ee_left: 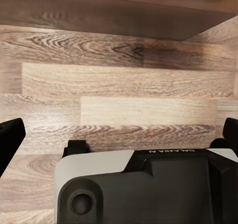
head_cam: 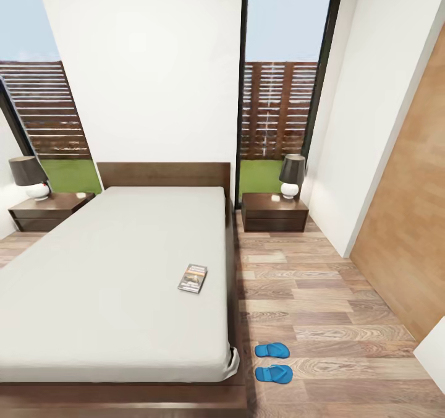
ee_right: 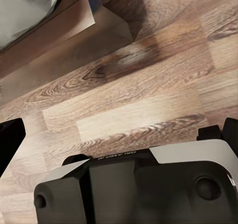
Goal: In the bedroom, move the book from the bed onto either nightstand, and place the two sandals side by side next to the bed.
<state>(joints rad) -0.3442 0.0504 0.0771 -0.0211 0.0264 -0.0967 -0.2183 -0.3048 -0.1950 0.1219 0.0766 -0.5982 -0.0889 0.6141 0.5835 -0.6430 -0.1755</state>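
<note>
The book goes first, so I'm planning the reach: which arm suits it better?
Probably the right. The book lies near the bed's right edge, and the right wrist view shows the bed corner close by. Both arms' fingers are spread and empty.

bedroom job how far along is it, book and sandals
The sandals already lie side by side on the floor by the bed's foot corner. Nothing is in hand: the left gripper and right gripper are open over bare floor. Left to do: the book is on the mattress; it must go to a nightstand.
</note>
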